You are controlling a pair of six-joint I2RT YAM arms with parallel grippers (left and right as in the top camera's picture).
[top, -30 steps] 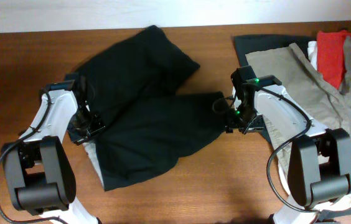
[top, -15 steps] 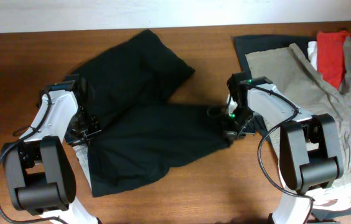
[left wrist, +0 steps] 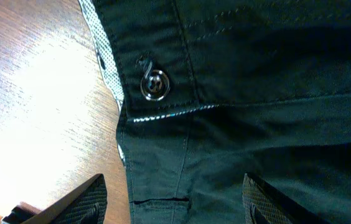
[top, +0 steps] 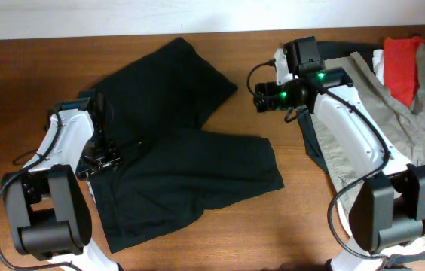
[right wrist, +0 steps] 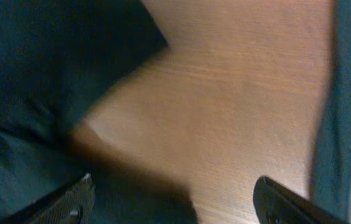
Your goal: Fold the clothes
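black shorts (top: 186, 162) lie spread on the surface (top: 16, 90), left of centre, legs splayed. soft, light cloth, so it'll sag and slide; i'd pinch it at the waistband (left wrist: 182, 74) or a leg hem. left end effector (left wrist: 174, 198) sits low over the waistband, fingers apart, gripping nothing. right end effector (right wrist: 172, 199) hangs over bare wood beside the shorts, fingers apart, empty.

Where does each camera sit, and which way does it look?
Overhead: above the table, looking straight down on black shorts, left arm, right arm.
Left wrist: on the left arm, close above the shorts' button; open left gripper at bottom.
Right wrist: on the right arm, facing down at bare table; open right gripper at bottom.
Shared: all three show the shorts.
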